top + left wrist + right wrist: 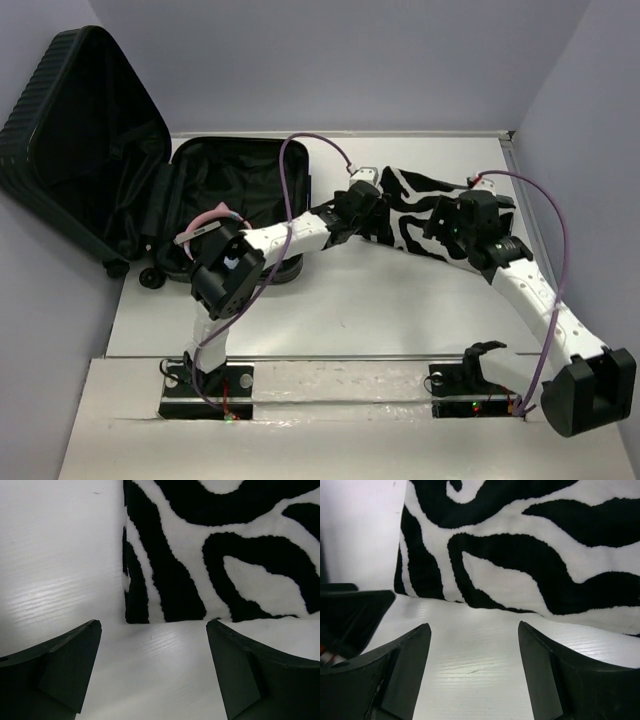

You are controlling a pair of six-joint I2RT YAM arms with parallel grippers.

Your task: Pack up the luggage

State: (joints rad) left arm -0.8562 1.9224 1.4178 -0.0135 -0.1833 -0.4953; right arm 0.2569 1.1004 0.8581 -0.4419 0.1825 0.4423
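The luggage (95, 130), a large black ribbed suitcase, lies open at the back left of the table, its lid leaning on the wall and its dark lined half (232, 185) flat on the table. A folded zebra-print cloth (420, 205) lies to its right. It fills the upper part of the left wrist view (220, 550) and the right wrist view (530, 545). My left gripper (154, 645) is open and empty just short of the cloth's near left corner. My right gripper (474, 650) is open and empty just short of the cloth's near edge.
The suitcase wheels (150, 277) stand near the left arm. Purple cables (300, 150) loop over both arms. The table's raised right edge (520, 160) runs close to the cloth. Part of the left gripper (350, 615) shows at the left of the right wrist view.
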